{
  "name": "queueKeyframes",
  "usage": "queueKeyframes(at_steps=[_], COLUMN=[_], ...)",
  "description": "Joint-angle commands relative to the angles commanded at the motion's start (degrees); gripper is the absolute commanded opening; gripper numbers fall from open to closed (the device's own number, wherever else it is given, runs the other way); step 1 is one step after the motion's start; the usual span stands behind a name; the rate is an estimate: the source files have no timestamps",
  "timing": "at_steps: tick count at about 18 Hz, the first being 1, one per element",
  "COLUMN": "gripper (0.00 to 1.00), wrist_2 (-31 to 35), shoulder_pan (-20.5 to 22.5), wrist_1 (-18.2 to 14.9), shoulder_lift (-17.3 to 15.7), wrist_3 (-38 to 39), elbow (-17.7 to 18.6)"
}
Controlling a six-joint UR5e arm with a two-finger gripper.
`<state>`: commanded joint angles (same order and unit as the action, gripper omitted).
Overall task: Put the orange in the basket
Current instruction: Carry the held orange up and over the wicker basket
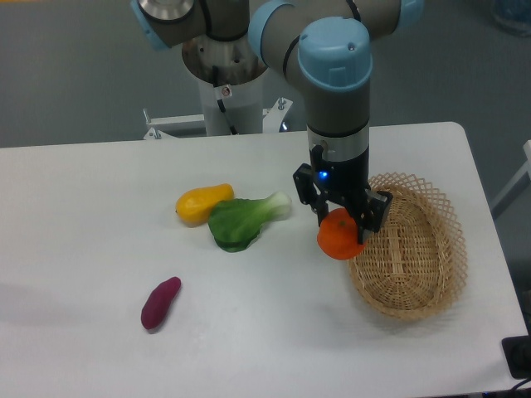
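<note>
Orange and round, the small smooth fruit (339, 235) sits clenched between my two black gripper (343, 222) fingers, above the left rim of the oval tan wicker basket (415, 249).

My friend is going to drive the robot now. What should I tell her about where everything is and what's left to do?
Tool: shut on the orange, holding it off the table at the left edge of the basket.
Basket: on the right side of the table, nothing in it.
Done: orange picked up and carried to the basket's rim.
Left: move a bit further right over the basket's middle, lower, open the tool, pull away.
Nearby, not part of the job: yellow squash, green bok choy, purple sweet potato, all to the left.
</note>
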<state>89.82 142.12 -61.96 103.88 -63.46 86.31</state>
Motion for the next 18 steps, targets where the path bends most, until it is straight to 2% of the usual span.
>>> queueKeyframes(at_steps=[7, 9, 11, 13, 15, 17, 18], gripper=[0.63, 0.63, 0.63, 0.63, 0.63, 0.63, 0.63], wrist_2=[-0.09, 0.00, -0.09, -0.26, -0.26, -0.53, -0.61], shoulder_pan=[1.31, 2.02, 4.47, 7.19, 10.53, 14.04, 14.85], wrist_1=[-0.09, -0.18, 0.00, 0.35, 0.61, 2.54, 3.94], shoulder_lift=[-0.17, -0.44, -2.27, -2.46, -2.46, -2.37, -2.37], wrist_3=[-0.26, -3.58, -7.54, -10.79, -17.37, -22.91, -23.20], elbow=[0.79, 1.84, 4.38, 6.40, 8.87, 11.32, 12.12])
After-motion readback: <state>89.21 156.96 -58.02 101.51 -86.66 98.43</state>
